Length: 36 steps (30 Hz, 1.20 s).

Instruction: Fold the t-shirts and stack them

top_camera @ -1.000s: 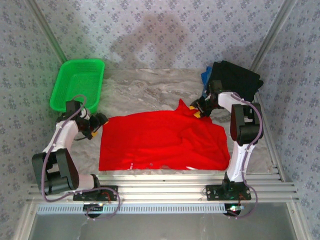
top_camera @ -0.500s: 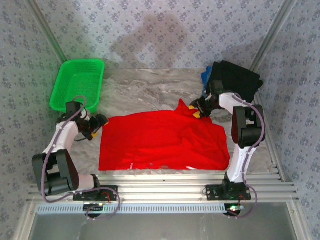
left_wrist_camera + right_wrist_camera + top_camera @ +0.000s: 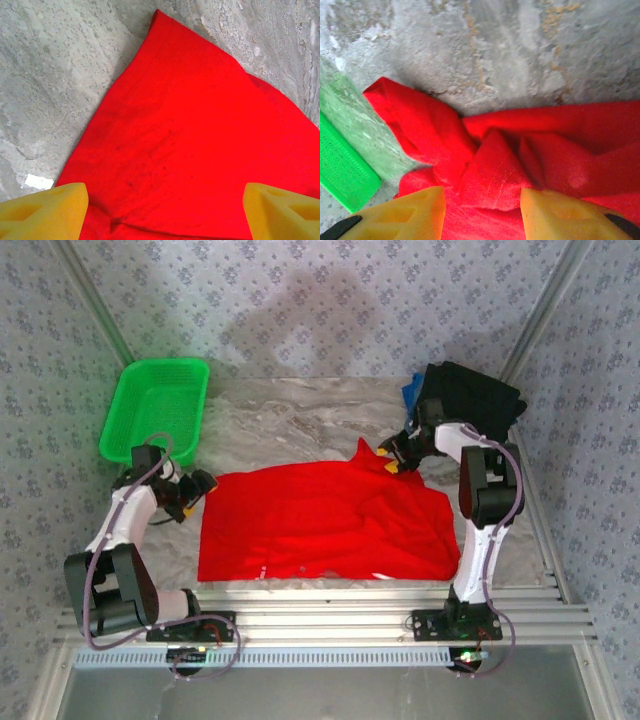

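Observation:
A bright red t-shirt [image 3: 320, 525] lies spread across the middle of the table, its far right corner bunched into a small peak. My left gripper [image 3: 205, 483] stands open at the shirt's left edge. Its yellow fingers [image 3: 45, 210] straddle flat red cloth [image 3: 200, 125] without pinching it. At that bunched far corner my right gripper [image 3: 392, 462] is partly open, with a raised fold of the red shirt [image 3: 495, 170] lying between its fingers [image 3: 560, 215]. A folded black t-shirt [image 3: 470, 395] sits on a blue one [image 3: 410, 392] at the back right.
A green mesh basket [image 3: 160, 410] stands at the back left, and its rim [image 3: 340, 170] shows in the right wrist view. Bare marbled tabletop [image 3: 300, 420] runs behind the red shirt. Patterned walls close in on the left, back and right.
The right arm has barely moved, with its gripper staying at the bunched corner. The left arm and the red shirt have not visibly moved.

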Tool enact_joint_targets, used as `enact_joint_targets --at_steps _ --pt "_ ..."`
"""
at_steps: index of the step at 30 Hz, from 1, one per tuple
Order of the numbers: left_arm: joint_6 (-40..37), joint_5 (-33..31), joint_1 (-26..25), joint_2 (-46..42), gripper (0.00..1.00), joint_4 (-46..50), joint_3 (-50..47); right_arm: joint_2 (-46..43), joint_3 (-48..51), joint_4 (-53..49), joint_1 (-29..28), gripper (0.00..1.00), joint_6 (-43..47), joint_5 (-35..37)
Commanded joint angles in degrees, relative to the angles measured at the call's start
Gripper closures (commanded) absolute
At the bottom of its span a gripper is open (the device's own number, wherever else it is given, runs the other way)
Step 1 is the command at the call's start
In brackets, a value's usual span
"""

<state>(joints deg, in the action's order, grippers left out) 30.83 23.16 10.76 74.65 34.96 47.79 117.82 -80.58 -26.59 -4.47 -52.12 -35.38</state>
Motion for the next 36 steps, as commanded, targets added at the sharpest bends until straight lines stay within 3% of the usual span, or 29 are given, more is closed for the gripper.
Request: enact_joint_targets --at_steps 1,13,17,22,27,36 --pt "-1.47 -0.13 0.20 -1.83 0.19 1.73 -0.43 1.50 -0.99 -0.75 0.58 0.54 -0.87 0.48" --pt "-1.65 -0.14 0.53 -0.74 0.19 1.52 -0.85 5.99 -3.46 -1.58 0.82 0.56 -1.26 3.59" --pt "-1.82 -0.17 0.64 -0.68 0.19 1.53 -1.12 6.19 -2.68 -0.81 0.68 0.62 -1.50 4.17" --pt "-1.80 0.05 0.59 -0.56 0.19 1.42 -1.37 6.18 -2.35 -0.66 0.44 0.81 -1.08 4.19" --pt "-1.39 0.26 0.60 -0.48 0.19 0.87 -1.55 1.28 1.03 2.95 -1.46 0.93 -0.10 7.65" --pt "-0.78 0.13 0.62 -0.48 0.19 0.10 -2.65 -8.45 9.03 7.75 -9.19 0.99 2.99 20.37"
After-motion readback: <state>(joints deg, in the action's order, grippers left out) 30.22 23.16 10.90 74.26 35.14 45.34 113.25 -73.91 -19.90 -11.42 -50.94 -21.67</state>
